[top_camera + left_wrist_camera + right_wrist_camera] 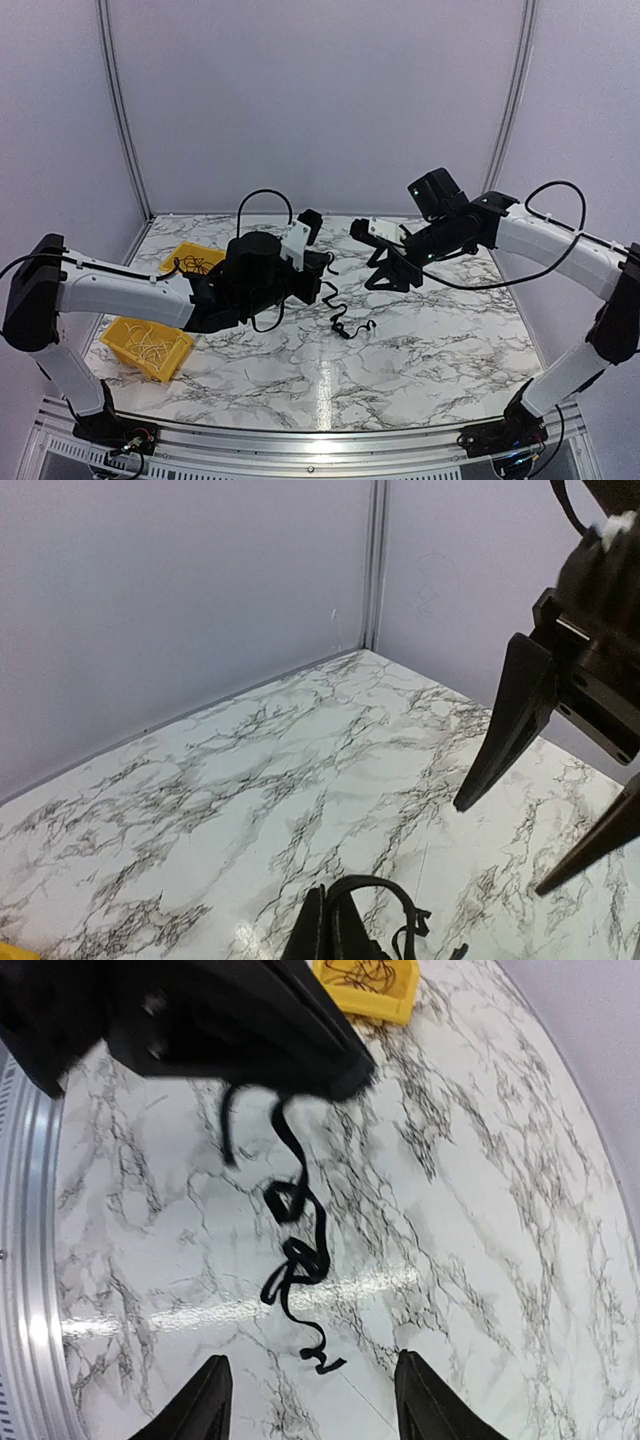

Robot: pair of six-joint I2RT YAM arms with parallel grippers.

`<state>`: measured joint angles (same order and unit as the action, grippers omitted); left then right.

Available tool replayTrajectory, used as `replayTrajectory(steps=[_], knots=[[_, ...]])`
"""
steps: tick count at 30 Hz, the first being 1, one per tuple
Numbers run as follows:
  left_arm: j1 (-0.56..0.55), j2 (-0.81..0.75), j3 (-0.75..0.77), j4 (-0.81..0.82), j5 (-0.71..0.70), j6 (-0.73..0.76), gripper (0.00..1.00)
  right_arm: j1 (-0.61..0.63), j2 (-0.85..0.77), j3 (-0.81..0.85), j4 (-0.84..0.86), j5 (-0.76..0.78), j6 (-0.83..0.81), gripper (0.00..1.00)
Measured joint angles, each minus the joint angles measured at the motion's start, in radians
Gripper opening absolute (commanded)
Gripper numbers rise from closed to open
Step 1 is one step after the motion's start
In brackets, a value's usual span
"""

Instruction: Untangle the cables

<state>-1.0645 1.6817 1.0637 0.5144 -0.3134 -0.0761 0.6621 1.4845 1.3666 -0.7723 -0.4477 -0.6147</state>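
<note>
marbled table [430, 350], pale walls [320, 100]; left hand [326, 266] pinches a dangling cable [298, 1260], right hand [388, 278] spread.

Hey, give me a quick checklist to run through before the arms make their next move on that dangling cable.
1. Left tool shut on the cable: ok.
2. Right tool open and holding nothing: ok.
3. Cable free of tangles: not ok, loops bunch up midway along the hanging length.
4. Cable's lower end resting on the table: cannot tell.
5. Two tools apart, not touching: ok.
6. Yellow bins away from the hanging cable: ok, they sit off to the left.
</note>
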Motion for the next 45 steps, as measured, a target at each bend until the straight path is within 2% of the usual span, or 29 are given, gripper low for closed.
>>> replayTrajectory(steps=[3,9,13,20,22,25,29,33,37,45], knots=[[0.007,-0.027,-0.073,0.002,-0.046,-0.047,0.00,-0.046,0.021,-0.098,0.057,0.048,-0.015,0.60],[0.016,-0.063,-0.177,0.005,-0.100,-0.120,0.00,-0.066,0.181,-0.214,0.145,0.131,-0.064,0.64],[0.018,-0.080,-0.203,0.006,-0.116,-0.142,0.00,-0.066,0.261,-0.232,0.167,0.161,-0.091,0.65],[0.018,-0.093,-0.206,0.019,-0.126,-0.153,0.00,-0.066,0.295,-0.230,0.237,0.182,-0.124,0.63],[0.018,-0.094,-0.208,0.023,-0.129,-0.154,0.00,-0.066,0.309,-0.230,0.250,0.180,-0.132,0.56],[0.019,-0.095,-0.211,0.027,-0.134,-0.154,0.00,-0.066,0.337,-0.229,0.259,0.169,-0.156,0.38],[0.023,-0.098,-0.217,0.028,-0.134,-0.154,0.00,-0.065,0.365,-0.221,0.260,0.144,-0.179,0.02],[0.035,-0.126,-0.234,0.029,-0.144,-0.147,0.00,-0.065,0.365,-0.221,0.261,0.132,-0.186,0.00],[0.060,-0.237,-0.287,0.019,-0.174,-0.125,0.00,-0.075,0.356,-0.230,0.262,0.132,-0.188,0.00],[0.143,-0.612,-0.304,-0.135,-0.329,-0.042,0.00,-0.175,0.327,-0.249,0.250,0.193,-0.180,0.00]])
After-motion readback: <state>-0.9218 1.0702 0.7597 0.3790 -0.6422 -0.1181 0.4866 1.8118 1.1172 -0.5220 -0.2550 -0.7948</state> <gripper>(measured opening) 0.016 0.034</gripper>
